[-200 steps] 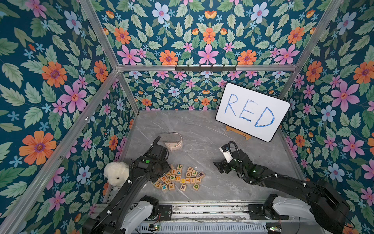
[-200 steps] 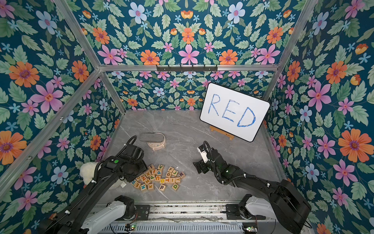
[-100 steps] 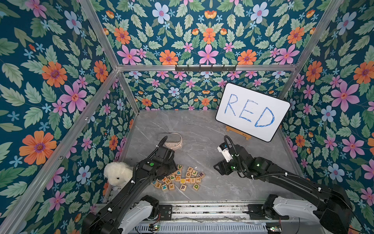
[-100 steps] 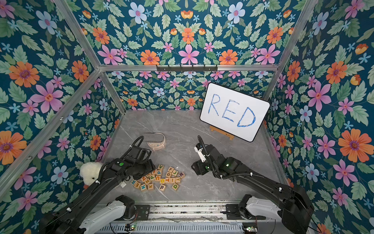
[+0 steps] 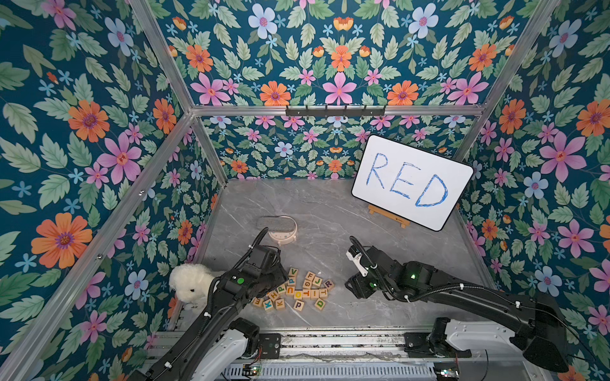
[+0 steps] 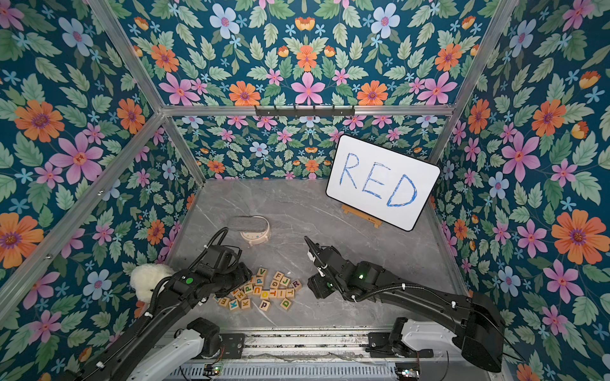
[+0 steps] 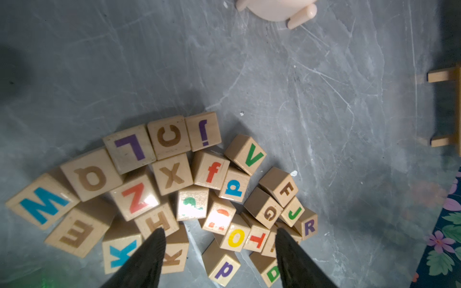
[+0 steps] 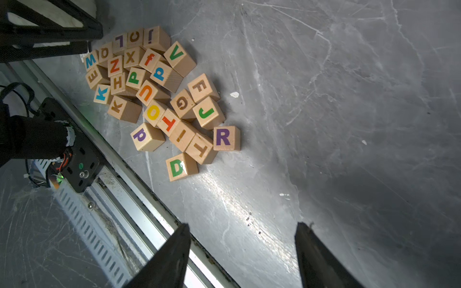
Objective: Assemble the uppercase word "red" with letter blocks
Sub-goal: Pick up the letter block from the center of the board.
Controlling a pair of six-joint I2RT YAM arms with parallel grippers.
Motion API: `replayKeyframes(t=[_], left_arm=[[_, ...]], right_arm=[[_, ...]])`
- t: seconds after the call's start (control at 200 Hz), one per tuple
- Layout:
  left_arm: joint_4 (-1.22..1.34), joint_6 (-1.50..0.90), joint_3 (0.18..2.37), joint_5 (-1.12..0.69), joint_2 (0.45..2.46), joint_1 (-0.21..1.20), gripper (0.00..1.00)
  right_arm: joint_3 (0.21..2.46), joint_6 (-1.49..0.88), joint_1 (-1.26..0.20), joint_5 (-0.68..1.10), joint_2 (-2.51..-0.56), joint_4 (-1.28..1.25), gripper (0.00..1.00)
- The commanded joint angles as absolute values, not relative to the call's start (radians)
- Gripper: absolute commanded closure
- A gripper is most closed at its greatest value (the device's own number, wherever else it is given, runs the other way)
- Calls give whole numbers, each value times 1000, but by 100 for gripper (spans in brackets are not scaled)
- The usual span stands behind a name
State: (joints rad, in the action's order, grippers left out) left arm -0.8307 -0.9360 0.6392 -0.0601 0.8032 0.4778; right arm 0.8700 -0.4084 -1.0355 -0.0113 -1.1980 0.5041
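The letter blocks [image 5: 297,292] lie in a loose pile at the front middle of the grey table in both top views. The purple R block [image 8: 226,138] sits at the pile's right edge, and the green D block [image 8: 180,167] lies at its front. A block with a brownish E [image 7: 76,234] is at the pile's left end. My left gripper [image 7: 220,233] hovers open over the pile, above the O, T and p blocks, holding nothing. My right gripper [image 8: 244,225] is open over bare table near the front rail, a little right of the R block [image 5: 328,283].
A white board [image 5: 412,183] with "RED" handwritten in blue leans on a wooden easel at the back right. A white plush toy [image 5: 189,283] lies left of the pile, under the left arm. A small round clock-like object [image 5: 282,229] stands behind the pile. A metal rail [image 5: 330,343] runs along the front.
My right gripper's jaws have narrowed while staying beside the pile. The left arm has reached further out over the blocks.
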Motion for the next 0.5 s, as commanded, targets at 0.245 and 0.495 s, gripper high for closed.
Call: replayKeyframes(t=[0.245, 0.495], left_arm=[[-984, -865, 727, 41, 841, 478, 36], [-1032, -743, 828, 83, 937, 479, 36]], right_arm=[[852, -435, -1058, -51, -1226, 461, 37], [817, -476, -1059, -100, -1179, 462, 37]])
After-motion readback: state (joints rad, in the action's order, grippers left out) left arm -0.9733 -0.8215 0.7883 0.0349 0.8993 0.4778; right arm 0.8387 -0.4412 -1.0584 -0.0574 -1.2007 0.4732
